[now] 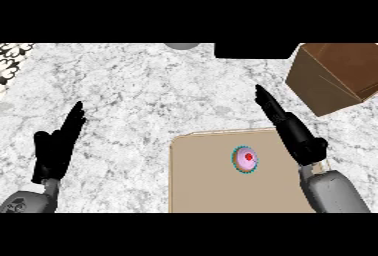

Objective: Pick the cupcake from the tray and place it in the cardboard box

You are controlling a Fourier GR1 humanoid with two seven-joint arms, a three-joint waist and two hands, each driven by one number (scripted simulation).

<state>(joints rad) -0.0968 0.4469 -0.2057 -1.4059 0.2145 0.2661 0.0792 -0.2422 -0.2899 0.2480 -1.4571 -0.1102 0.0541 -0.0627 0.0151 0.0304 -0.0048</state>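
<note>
The cupcake is small and round from above — pink frosting with a red dot at its middle, ringed by a teal wrapper. It sits on the tan tray, in the tray's upper half, on the marble counter. The right hand hangs just to the cupcake's right, over the tray's right edge, fingers straight and pointing away, holding nothing and not touching the cupcake. The brown cardboard box stands at the upper right, well apart from the cupcake. The left hand rests open at the left — off the tray.
</note>
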